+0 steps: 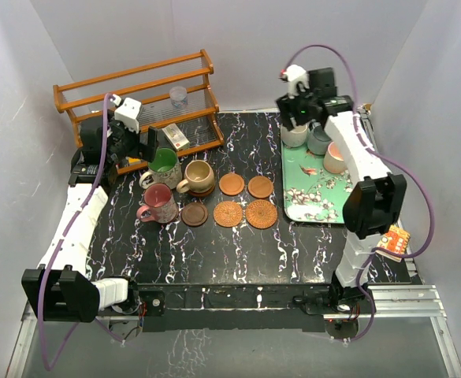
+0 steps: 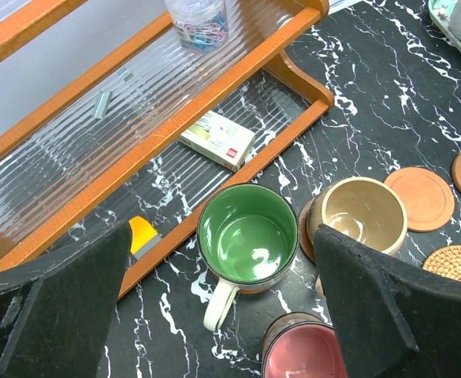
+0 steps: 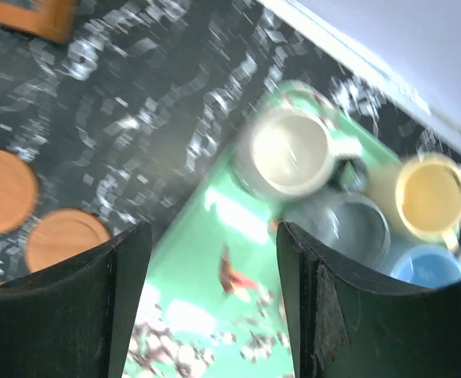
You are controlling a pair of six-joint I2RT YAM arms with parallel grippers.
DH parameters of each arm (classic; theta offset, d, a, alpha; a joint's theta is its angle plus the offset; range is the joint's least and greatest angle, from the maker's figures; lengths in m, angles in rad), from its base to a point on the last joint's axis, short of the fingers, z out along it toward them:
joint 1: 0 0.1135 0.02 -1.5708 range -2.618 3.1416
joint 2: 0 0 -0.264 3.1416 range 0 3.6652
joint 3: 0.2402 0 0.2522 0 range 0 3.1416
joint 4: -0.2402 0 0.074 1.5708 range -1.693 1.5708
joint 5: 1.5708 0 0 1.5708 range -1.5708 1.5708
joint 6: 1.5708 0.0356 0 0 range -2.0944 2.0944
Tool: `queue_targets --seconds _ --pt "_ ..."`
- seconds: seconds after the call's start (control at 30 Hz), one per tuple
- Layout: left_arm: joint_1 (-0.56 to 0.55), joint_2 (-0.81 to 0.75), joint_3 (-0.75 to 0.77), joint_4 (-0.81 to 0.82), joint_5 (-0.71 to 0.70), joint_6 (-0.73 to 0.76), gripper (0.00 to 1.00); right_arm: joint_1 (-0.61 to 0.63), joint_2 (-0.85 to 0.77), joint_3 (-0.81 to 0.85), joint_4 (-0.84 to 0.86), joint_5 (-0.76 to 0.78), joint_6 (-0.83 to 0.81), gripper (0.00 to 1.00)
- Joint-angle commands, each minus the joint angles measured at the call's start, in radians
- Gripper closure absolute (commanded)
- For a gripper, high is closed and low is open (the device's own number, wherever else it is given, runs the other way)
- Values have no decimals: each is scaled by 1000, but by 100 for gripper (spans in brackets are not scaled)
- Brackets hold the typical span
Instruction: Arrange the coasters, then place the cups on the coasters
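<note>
Your left gripper (image 1: 148, 146) hangs over the back left of the black marbled table (image 1: 214, 252), just in front of a wooden rack (image 1: 135, 87). Its fingers (image 2: 65, 307) are spread wide and grip nothing. In the left wrist view, a green mug (image 2: 247, 239) stands upright on the table below the gap between them. Just to the right of it, a tan mug (image 2: 364, 216) sits on a dark coaster (image 2: 305, 228) that shows only as an edge. A maroon mug (image 2: 305, 353) stands nearer to you.

Five bare coasters lie flat to the right of these mugs. Two orange wooden coasters (image 1: 232, 184) (image 1: 260, 187) sit side by side. In front of them, in a row, are a dark brown coaster (image 1: 194, 213) and two woven wicker coasters (image 1: 228, 213) (image 1: 261, 213).

Your right gripper (image 3: 210, 236) hovers over the back end of a green flowered tray (image 3: 206, 213) at the table's right side. Its fingers (image 3: 65, 307) stand apart with nothing between them. That wrist view is blurred, but on the tray it shows a cream mug (image 3: 289, 153), a grey-blue mug (image 3: 340, 224), a yellow mug (image 3: 429, 197) and a blue mug (image 3: 427, 268) clustered together. From above, a pinkish mug (image 1: 336, 157) shows partly from under the arm.

On the rack are a clear cup of paper clips (image 2: 197, 17) and a small box (image 2: 217, 140).
</note>
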State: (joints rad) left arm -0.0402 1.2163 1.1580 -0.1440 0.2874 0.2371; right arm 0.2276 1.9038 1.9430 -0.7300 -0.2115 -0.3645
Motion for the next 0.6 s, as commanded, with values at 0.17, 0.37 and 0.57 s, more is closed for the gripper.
queue_targets --seconds 0.17,0.37,0.57 --pt "8 -14 -44 23 102 -17 1 -285 -60 -109 15 -11 -48 36" --pt "7 -21 -63 42 137 -41 1 -357 -9 -109 -18 17 -38 37" --pt "8 -24 -79 52 149 -48 1 -418 20 -142 -20 46 -7 40"
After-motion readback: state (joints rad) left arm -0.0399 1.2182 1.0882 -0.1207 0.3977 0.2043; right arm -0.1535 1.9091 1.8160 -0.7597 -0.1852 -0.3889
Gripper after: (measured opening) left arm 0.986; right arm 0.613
